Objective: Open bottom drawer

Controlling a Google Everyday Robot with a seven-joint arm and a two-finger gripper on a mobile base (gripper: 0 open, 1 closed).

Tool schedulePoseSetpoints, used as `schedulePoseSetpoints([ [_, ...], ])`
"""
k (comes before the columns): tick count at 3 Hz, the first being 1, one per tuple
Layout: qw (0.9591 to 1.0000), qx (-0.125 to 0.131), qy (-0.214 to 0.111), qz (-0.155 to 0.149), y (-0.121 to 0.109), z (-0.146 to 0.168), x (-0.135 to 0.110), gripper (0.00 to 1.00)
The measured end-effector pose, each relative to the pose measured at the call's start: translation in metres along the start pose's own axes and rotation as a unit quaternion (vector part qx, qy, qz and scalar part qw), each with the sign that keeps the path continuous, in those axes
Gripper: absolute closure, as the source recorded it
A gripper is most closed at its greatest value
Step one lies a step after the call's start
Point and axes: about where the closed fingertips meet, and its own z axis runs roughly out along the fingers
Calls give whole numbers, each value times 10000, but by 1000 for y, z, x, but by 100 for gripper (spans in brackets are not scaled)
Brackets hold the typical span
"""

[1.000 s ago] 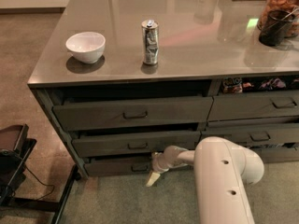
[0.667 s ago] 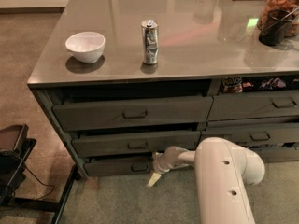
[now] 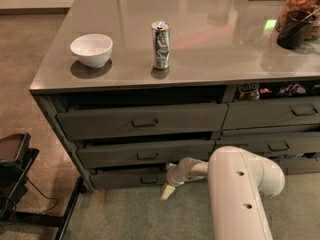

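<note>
The bottom drawer (image 3: 125, 177) is the slim dark front lowest in the left stack, slightly pulled out, with a small loop handle (image 3: 148, 179) at its centre. Two taller grey drawers (image 3: 142, 120) sit above it, also ajar. My white arm (image 3: 242, 194) reaches in from the lower right. My gripper (image 3: 168, 184) is low, just right of the bottom drawer's handle, with one pale finger (image 3: 167, 191) pointing down toward the floor.
On the counter top (image 3: 210, 49) stand a white bowl (image 3: 92, 49), a silver can (image 3: 160, 45) and a dark jar (image 3: 297, 19) at the back right. A right stack of drawers (image 3: 275, 114) adjoins. A black stand (image 3: 15, 176) sits on the floor at left.
</note>
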Motion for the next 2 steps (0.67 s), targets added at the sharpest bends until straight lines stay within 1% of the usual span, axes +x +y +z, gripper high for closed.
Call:
schedulePoseSetpoints([
  [2,9991,285,302,-12,-20,-14,30,0],
])
